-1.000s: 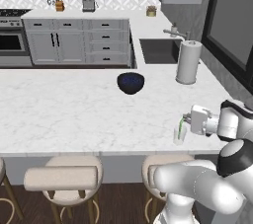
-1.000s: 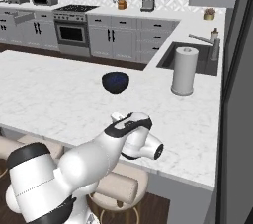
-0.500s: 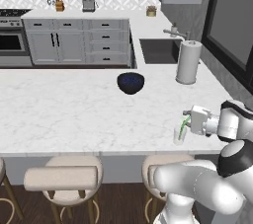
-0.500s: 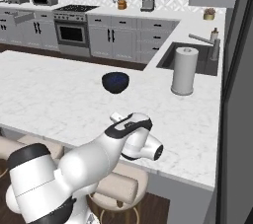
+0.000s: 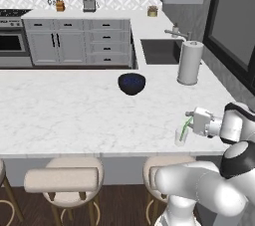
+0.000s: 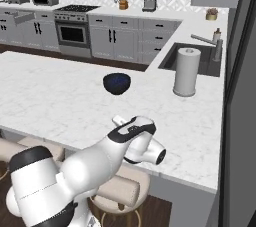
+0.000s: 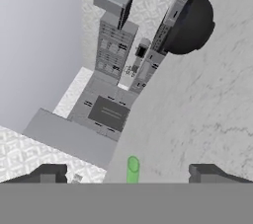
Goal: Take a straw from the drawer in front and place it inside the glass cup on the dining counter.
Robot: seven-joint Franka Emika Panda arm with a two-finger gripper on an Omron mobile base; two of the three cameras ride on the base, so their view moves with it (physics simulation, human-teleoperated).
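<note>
The glass cup (image 5: 181, 137) stands near the front edge of the dining counter (image 5: 74, 110), at its right end. The light-green straw (image 5: 185, 128) leans inside the cup, its top sticking out. My gripper (image 5: 192, 121) hovers level with the straw's top, just right of it. In the hand view the straw's tip (image 7: 132, 169) rises midway between my two dark fingertips (image 7: 49, 172), which stand wide apart and clear of it, so the gripper (image 7: 128, 173) is open. In the right base view my arm covers the cup. The drawer is open at the far left of the back cabinets.
A dark blue bowl (image 5: 131, 83) sits mid-counter, well left of and beyond the cup. A white paper-towel roll (image 5: 190, 63) stands at the back right beside the sink (image 5: 159, 51). Beige stools (image 5: 64, 177) line the counter's near side.
</note>
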